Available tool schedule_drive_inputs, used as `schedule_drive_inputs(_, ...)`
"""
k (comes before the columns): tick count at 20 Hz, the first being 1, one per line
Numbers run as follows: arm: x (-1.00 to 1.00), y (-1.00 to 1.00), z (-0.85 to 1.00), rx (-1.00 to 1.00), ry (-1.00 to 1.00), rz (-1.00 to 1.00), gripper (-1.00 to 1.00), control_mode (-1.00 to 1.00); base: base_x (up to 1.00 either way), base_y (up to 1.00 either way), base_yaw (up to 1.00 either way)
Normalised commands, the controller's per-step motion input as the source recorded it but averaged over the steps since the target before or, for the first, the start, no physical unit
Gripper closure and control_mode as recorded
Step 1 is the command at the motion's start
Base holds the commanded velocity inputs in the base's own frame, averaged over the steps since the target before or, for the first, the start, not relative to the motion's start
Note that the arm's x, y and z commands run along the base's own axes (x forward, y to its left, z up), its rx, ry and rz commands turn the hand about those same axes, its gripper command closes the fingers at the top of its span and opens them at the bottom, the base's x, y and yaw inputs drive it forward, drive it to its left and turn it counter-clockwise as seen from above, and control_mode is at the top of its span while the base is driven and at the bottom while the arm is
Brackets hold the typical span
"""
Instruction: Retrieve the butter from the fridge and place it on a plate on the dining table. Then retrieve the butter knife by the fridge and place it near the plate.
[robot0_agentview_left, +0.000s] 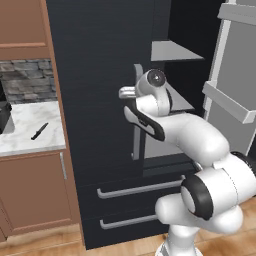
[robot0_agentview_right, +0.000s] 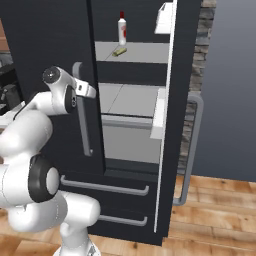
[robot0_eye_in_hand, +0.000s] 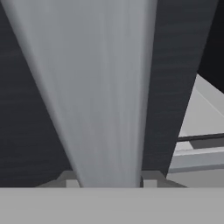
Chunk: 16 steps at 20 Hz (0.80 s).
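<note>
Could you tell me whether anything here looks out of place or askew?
Nothing looks spilled or damaged. The fridge's right door stands open while its left door is closed, with the gripper around that door's handle. The butter lies slightly askew on a shelf.

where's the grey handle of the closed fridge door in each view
Left base view: door handle, upright at centre, upper part behind the arm.
Right base view: door handle, left of centre.
Hand view: door handle, wide grey bar, centre.
Shared landmark: grey fridge shelf.
</note>
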Motion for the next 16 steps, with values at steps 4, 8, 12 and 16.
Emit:
schedule_drive_inputs(4, -0.66, 0.14, 0.07, -0.01, -0.05, 0.0, 1.0, -1.0, 0.0, 0.0, 0.0)
schedule_drive_inputs(8, -0.81, 0.51, 0.19, -0.06, 0.0, -0.04, 1.0, -1.0, 0.0, 0.0, 0.0)
schedule_drive_inputs(12, -0.97, 0.64, 0.32, -0.08, 0.0, -0.09, 1.0, -1.0, 0.0, 0.0, 0.0)
schedule_drive_inputs(16, -0.97, 0.45, 0.32, -0.04, 0.0, -0.17, 1.0, -1.0, 0.0, 0.0, 0.0)
